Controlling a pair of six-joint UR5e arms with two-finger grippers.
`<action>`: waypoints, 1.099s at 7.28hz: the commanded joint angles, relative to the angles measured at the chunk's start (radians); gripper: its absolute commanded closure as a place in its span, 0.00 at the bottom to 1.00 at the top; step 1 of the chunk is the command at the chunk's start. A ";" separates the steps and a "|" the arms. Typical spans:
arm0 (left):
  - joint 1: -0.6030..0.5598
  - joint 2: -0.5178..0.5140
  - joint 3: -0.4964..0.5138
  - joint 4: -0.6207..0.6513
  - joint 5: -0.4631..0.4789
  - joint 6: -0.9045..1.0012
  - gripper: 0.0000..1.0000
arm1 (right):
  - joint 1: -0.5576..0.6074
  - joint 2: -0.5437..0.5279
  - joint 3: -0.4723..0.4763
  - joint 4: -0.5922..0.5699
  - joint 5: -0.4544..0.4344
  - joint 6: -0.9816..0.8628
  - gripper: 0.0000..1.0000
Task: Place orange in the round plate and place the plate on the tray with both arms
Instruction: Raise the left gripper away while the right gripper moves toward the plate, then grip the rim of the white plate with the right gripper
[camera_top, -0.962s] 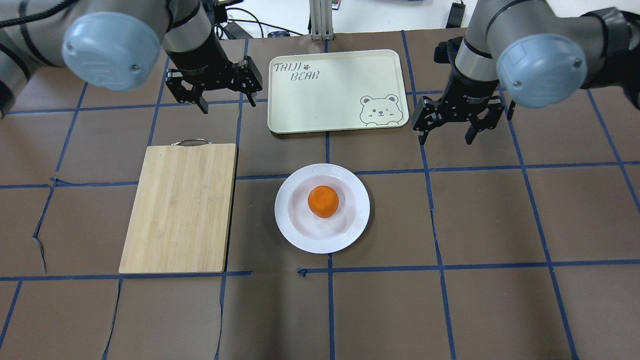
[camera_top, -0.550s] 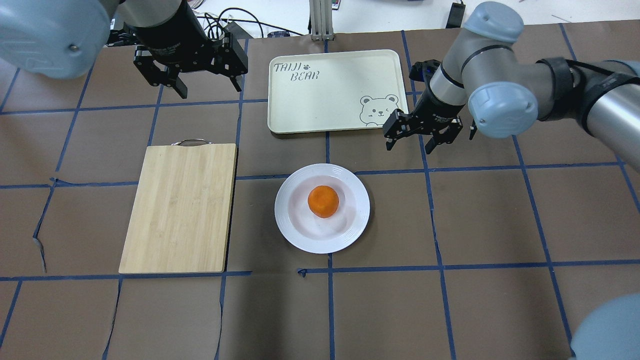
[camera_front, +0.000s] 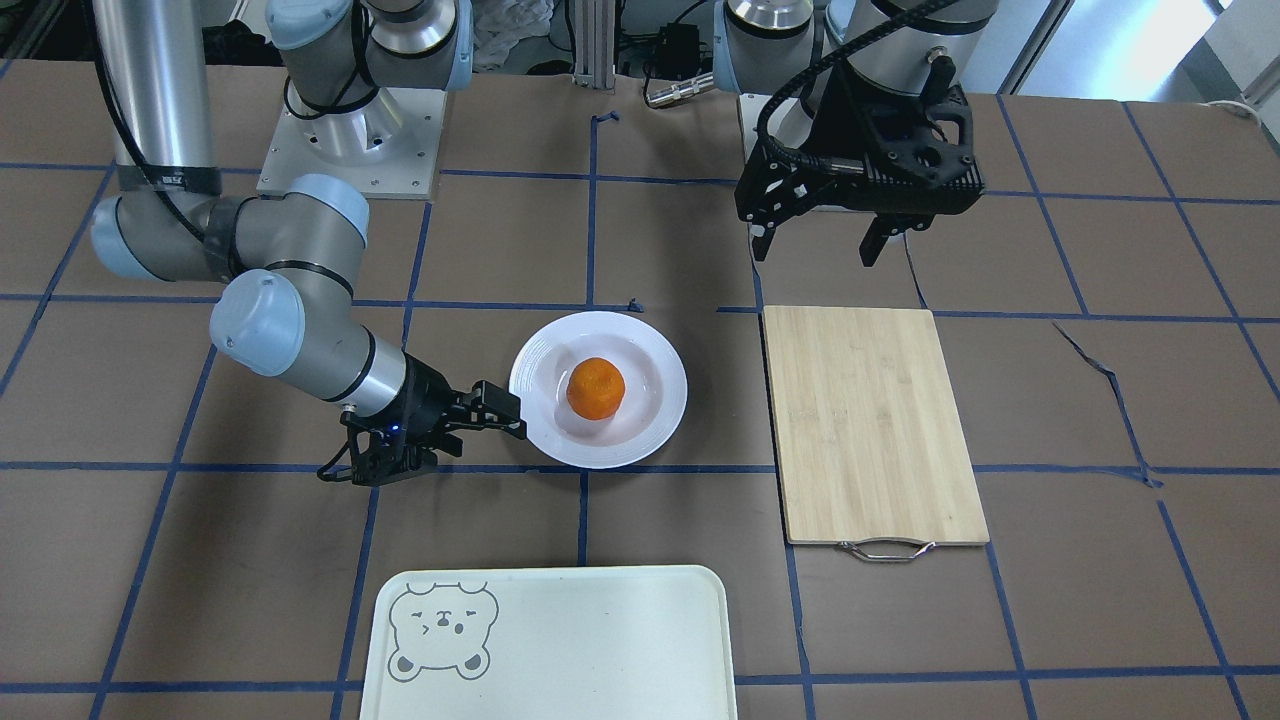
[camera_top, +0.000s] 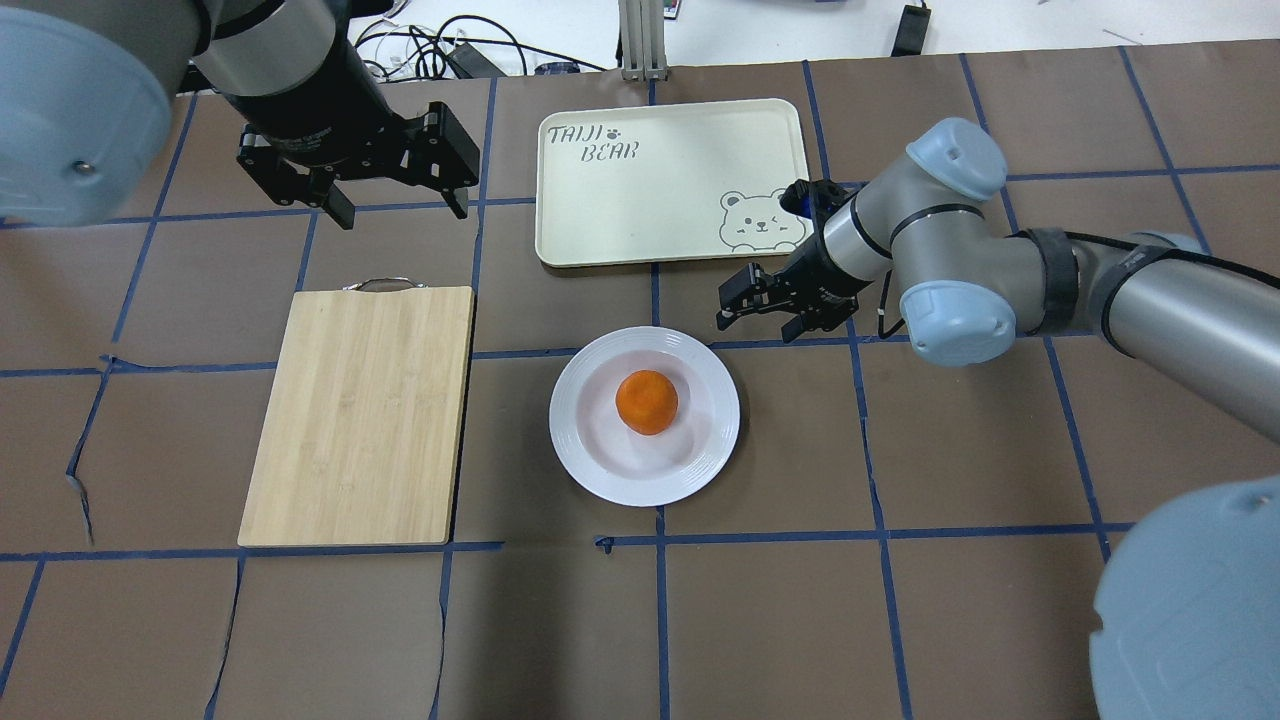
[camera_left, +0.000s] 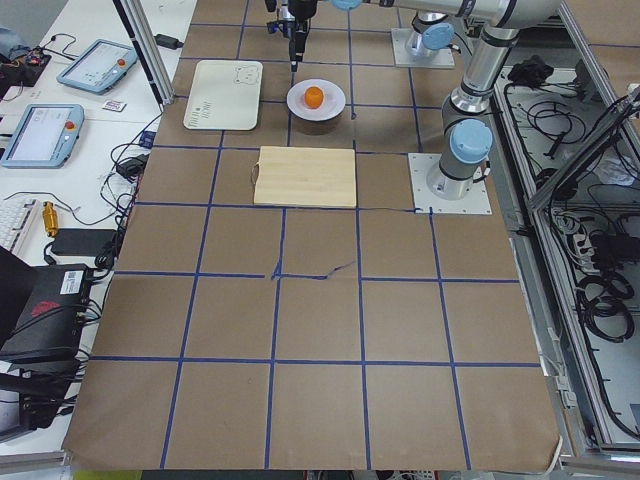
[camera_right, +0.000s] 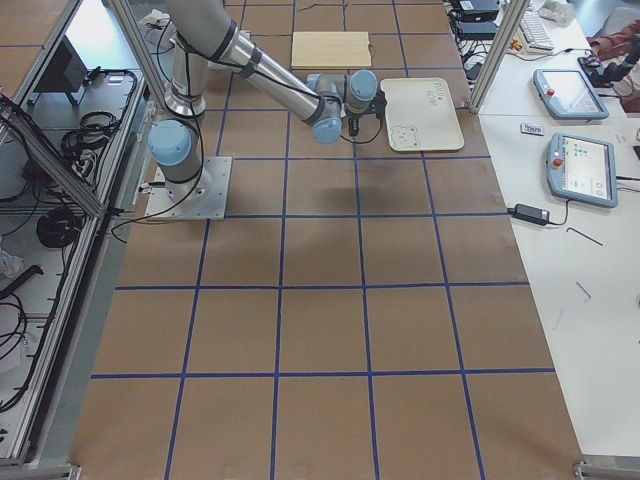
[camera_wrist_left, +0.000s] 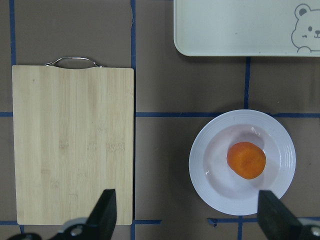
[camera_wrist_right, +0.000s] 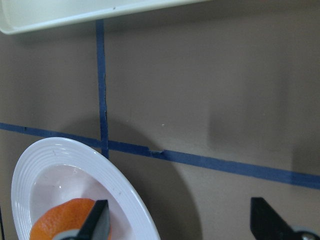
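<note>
Swung lower, the right arm (camera_top: 1000, 265) holds open, empty jaws just beside the round plate (camera_top: 585, 455) carrying the orange (camera_top: 646, 402), apart from the tray (camera_top: 665, 185); jaws of the left arm (camera_top: 290, 75) gape too.

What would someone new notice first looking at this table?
The bright orange sits in the middle of the white round plate at the centre of the table. The right gripper, open, hangs low beside the plate's rim, on the side toward the cream tray.
</note>
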 joint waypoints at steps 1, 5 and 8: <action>0.074 -0.009 0.013 0.004 -0.005 0.070 0.00 | 0.007 0.017 0.046 -0.090 0.031 -0.004 0.04; 0.069 0.012 0.013 -0.096 0.042 0.123 0.00 | 0.062 0.031 0.048 -0.105 0.077 -0.007 0.24; 0.069 0.021 -0.003 -0.097 0.035 0.117 0.00 | 0.062 0.032 0.052 -0.111 0.074 -0.042 0.46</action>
